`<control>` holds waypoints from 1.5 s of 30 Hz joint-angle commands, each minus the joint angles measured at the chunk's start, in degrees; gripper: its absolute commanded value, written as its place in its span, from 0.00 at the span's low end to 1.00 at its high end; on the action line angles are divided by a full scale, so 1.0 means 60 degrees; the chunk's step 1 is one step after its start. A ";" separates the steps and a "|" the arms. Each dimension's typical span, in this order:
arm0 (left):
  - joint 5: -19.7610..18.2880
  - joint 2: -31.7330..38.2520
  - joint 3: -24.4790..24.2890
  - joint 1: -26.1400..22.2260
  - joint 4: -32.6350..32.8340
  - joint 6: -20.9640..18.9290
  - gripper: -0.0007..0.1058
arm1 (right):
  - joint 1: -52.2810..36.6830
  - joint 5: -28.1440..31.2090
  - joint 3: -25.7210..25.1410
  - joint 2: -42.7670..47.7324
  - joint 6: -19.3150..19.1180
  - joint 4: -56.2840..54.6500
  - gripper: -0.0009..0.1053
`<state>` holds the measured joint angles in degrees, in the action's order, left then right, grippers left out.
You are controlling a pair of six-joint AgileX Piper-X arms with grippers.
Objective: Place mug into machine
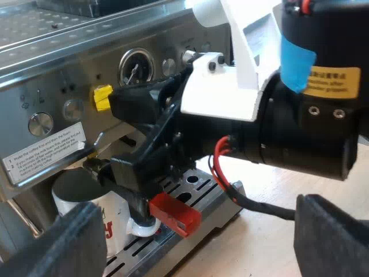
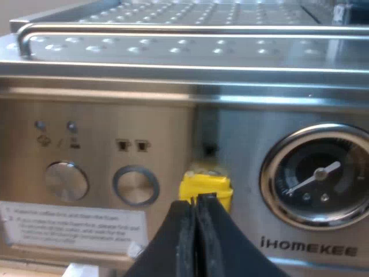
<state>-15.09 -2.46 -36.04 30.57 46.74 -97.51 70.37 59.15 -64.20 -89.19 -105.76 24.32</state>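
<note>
So the mug [image 1: 118, 216] sits on the drip tray [image 1: 196, 187] of the machine [image 1: 57, 69], right under the holder's handle [image 1: 173, 212]. The machine's on the desk [image 1: 271, 242], with the right gripper [image 2: 195, 203] up at its panel between a knob [image 2: 136, 184] and the gauge [image 2: 320, 176].

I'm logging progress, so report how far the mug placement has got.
Done, it seems: the mug stands on the drip tray under the holder's handle, and the left gripper is open, holding nothing. In hand: the right gripper, fingers shut, has its tip at the yellow button on the espresso machine's front. Left: probably only backing the left arm away.
</note>
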 commanded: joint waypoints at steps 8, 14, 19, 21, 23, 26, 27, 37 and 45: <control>-0.0037 0.0059 -0.0056 0.0033 0.0002 -0.0095 0.65 | -0.0285 -0.0431 -0.0097 -0.0031 -0.0129 0.0138 0.01; -0.0037 0.0059 -0.0056 0.0033 0.0002 -0.0095 0.65 | -0.0285 -0.0663 -0.0097 -0.0078 0.0057 0.0031 0.01; -0.0037 0.0059 -0.0056 0.0033 0.0002 -0.0095 0.65 | -0.0402 -0.0753 -0.0097 -0.0215 0.0097 0.0129 0.01; -0.0037 0.0059 -0.0056 0.0033 0.0002 -0.0095 0.65 | -0.0401 -0.0753 -0.0097 -0.0252 0.0079 0.0235 0.01; -0.0037 0.0059 -0.0056 0.0033 0.0002 -0.0095 0.65 | -0.0442 -0.0645 -0.0097 -0.0268 0.0079 0.0268 0.01; -0.0037 0.0059 -0.0056 0.0033 0.0002 -0.0095 0.65 | -0.0479 -0.0620 -0.0097 -0.0268 0.0043 0.0441 0.01; -0.0037 0.0059 -0.0056 0.0033 0.0002 -0.0095 0.65 | -0.0476 -0.0620 -0.0097 -0.0268 0.0017 0.0482 0.01; -0.0037 0.0059 -0.0056 0.0033 0.0002 -0.0095 0.65 | -0.0709 -0.0177 -0.0106 -0.0268 -0.0139 0.0689 0.01; -0.0037 0.0059 -0.0056 0.0033 0.0002 -0.0095 0.65 | -0.1076 -0.0241 -0.0106 -0.0277 -0.0119 0.0689 0.01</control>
<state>-15.08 -2.46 -36.04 30.57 46.74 -97.51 66.36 56.02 -64.35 -90.91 -105.85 27.20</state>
